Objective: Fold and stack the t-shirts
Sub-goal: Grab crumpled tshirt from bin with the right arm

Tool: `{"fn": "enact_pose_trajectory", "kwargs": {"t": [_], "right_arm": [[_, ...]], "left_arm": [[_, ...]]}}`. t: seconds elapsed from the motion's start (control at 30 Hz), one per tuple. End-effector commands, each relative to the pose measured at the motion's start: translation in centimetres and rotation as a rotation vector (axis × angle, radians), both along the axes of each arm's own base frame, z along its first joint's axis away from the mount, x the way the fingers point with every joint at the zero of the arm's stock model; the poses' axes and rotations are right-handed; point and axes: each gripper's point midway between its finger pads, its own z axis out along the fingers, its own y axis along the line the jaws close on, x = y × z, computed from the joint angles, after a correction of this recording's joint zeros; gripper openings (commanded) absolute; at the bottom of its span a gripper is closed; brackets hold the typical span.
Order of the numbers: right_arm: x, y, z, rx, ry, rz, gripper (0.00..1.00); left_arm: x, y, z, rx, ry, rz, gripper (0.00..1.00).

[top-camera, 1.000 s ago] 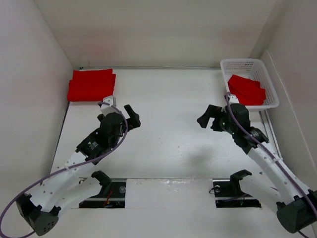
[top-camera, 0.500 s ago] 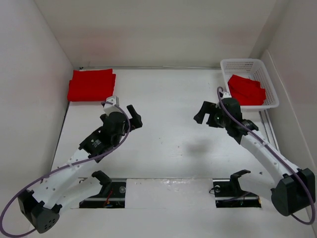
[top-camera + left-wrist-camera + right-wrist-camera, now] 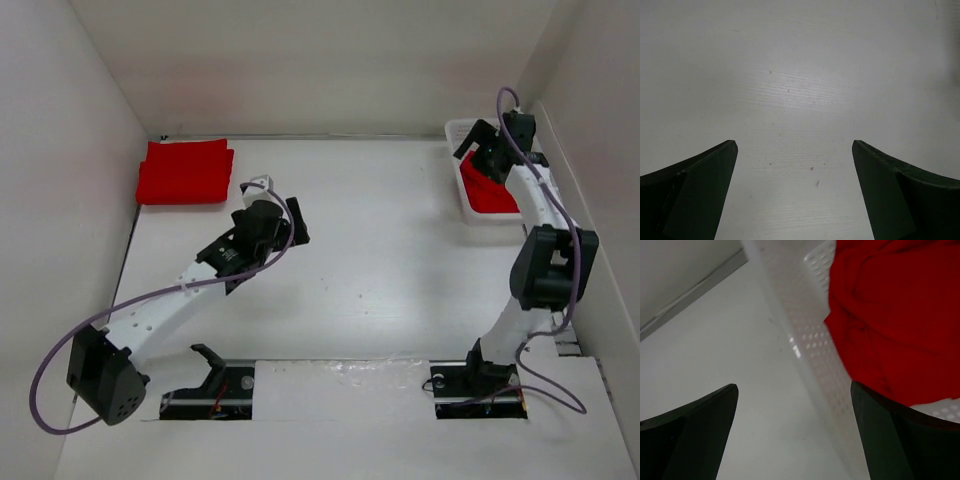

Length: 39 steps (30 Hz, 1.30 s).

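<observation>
Folded shirts (image 3: pixel 185 172) at 10 o'clock, loose shirts (image 3: pixel 490 192) in the basket (image 3: pixel 458 130) at 2 o'clock.
Right claw (image 3: pixel 794 386) hangs over the basket's wall, one finger above the table (image 3: pixel 380 290), the other above red cloth; its fingers are spread wide, gripping nothing. Left claw (image 3: pixel 795 145) hovers over the table a little to 9 o'clock of centre, fingers equally wide apart and empty.

Overhead looks down; wrist views (close) share its table (image 3: pixel 380 280).
</observation>
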Motion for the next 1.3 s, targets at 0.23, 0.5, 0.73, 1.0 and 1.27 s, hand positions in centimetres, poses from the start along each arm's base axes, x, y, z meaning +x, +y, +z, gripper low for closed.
{"fn": "enact_pose_trajectory", "kwargs": {"t": [0.23,0.5,0.73,1.0,1.27], "right_arm": [[6.9,-11.5,-9.2,-0.131,0.26,-0.201,1.0],[5.2,-14.3,-16.7,-0.185,0.457,-0.306,0.99],[5.2,-13.9,-15.2,-0.233,0.427,-0.326,0.31],[5.9,-13.5,-6.6,-0.245,0.266,-0.294,0.0],[4.3,-10.9,2.1,-0.166,0.106,-0.191,0.0]], "left_arm": [[4.2,-0.9,2.9,0.008,-0.066,0.036,1.0],[4.9,-0.6,3.5,0.01,-0.094,0.067,1.0],[5.0,-0.4,3.7,0.002,-0.095,0.092,1.0],[3.5,0.6,3.6,-0.023,-0.103,0.101,1.0],[1.1,2.0,4.3,-0.083,-0.133,0.109,1.0]]}}
